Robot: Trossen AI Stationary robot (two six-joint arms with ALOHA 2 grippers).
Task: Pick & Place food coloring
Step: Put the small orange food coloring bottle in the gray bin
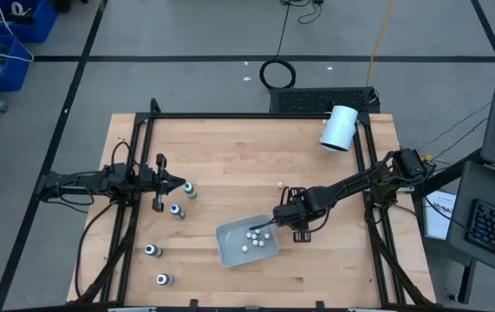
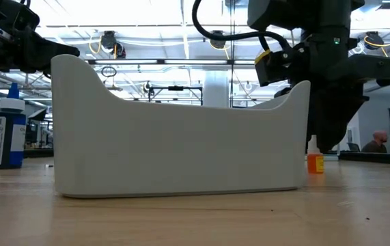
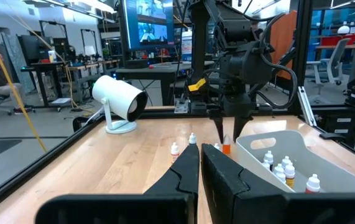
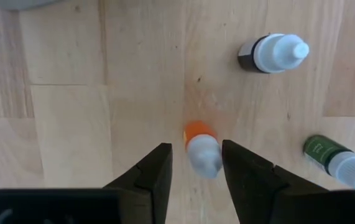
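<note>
A small orange food coloring bottle (image 4: 202,148) stands on the table (image 1: 230,147) just right of the grey tray (image 1: 227,251), near the tray's far right corner. It sits between the two fingers of the right gripper (image 4: 196,171), whose fingers stand a little apart on either side of it; a thin gap shows on each side, so the fingers flank the bottle without clearly pressing it. In the low view the same orange bottle (image 2: 314,158) shows upright on the wood beside the tray's right end, under the dark bulk of the right arm.

Inside the tray lie several whitish bottles (image 1: 254,242), loosely clustered toward its right half; the left wrist view shows some of them (image 3: 283,172) standing with pale tops up. Two more small bottles (image 3: 183,144) stand on the table beyond the tray.

Four dark-bodied bottles (image 1: 176,211) with pale tops stand well apart on the left part of the table, in a loose line running from far to near. Two small bottles, one dark (image 4: 272,53) and one green (image 4: 339,160), show beyond the orange one in the right wrist view.

The left gripper (image 1: 179,184) hangs at the table's left side with its fingers closed together and nothing between them, close to the farthest dark bottle (image 1: 191,191).

A white cylinder (image 1: 339,128) sits at the far right of the table.
</note>
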